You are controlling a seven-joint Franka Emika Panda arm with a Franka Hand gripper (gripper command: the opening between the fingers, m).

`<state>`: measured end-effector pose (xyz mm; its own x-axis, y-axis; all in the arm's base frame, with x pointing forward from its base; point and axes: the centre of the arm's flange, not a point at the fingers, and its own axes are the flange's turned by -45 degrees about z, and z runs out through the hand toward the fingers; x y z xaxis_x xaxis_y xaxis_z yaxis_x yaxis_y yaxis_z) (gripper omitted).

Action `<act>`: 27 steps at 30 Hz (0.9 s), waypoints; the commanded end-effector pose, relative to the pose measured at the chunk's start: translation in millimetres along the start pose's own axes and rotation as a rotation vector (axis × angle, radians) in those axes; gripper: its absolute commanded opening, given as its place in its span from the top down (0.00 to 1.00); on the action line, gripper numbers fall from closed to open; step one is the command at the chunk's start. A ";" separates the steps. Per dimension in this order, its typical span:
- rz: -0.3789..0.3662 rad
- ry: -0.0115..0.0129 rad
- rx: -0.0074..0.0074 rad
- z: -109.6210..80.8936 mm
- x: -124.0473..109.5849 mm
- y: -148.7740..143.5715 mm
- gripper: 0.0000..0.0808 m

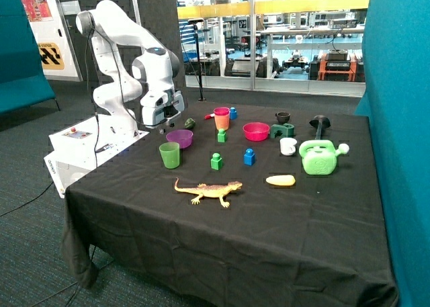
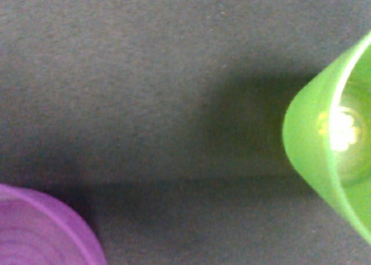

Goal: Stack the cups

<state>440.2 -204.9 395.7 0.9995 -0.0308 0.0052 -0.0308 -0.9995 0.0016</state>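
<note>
The green cup (image 1: 169, 155) stands upright on the black cloth near the table's front corner beside the robot base. It also shows in the wrist view (image 2: 333, 143), seen from above at the frame's edge. The magenta-pink cup (image 1: 222, 112) sits nested in the orange cup (image 1: 222, 123) further back on the table. My gripper (image 1: 163, 123) hangs above the cloth just behind the green cup, beside the purple bowl. It holds nothing that I can see.
A purple bowl (image 1: 179, 138) (image 2: 40, 230) stands close behind the green cup. A pink bowl (image 1: 256, 131), green and blue blocks, a toy lizard (image 1: 208, 190), a white mug (image 1: 288, 146), a black cup (image 1: 282, 117) and a green watering can (image 1: 320, 157) are spread over the table.
</note>
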 end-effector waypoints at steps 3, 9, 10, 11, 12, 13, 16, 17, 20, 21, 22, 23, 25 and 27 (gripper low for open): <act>0.003 -0.0052 0.0016 6.0 13.1 13.0 0.43; -0.004 -0.0052 0.0016 15.0 19.9 11.5 0.43; -0.007 -0.0052 0.0016 16.3 20.8 10.9 0.43; -0.007 -0.0052 0.0016 17.4 21.4 10.4 0.43; -0.009 -0.0052 0.0016 18.8 22.0 9.9 0.43; -0.009 -0.0052 0.0016 19.7 22.3 9.7 0.43; -0.020 -0.0052 0.0016 23.8 23.6 9.2 0.43; -0.021 -0.0052 0.0016 25.1 24.0 9.0 0.43; -0.024 -0.0052 0.0016 28.0 25.5 7.9 0.43; -0.025 -0.0052 0.0016 28.6 26.0 7.6 0.43; -0.026 -0.0052 0.0016 29.2 26.6 7.3 0.43; -0.029 -0.0052 0.0016 30.4 27.8 6.8 0.43; -0.031 -0.0052 0.0016 31.9 29.5 6.2 0.43; -0.033 -0.0052 0.0017 33.5 31.5 5.8 0.43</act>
<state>464.0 -213.8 370.8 0.9999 -0.0101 -0.0001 -0.0101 -0.9999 0.0023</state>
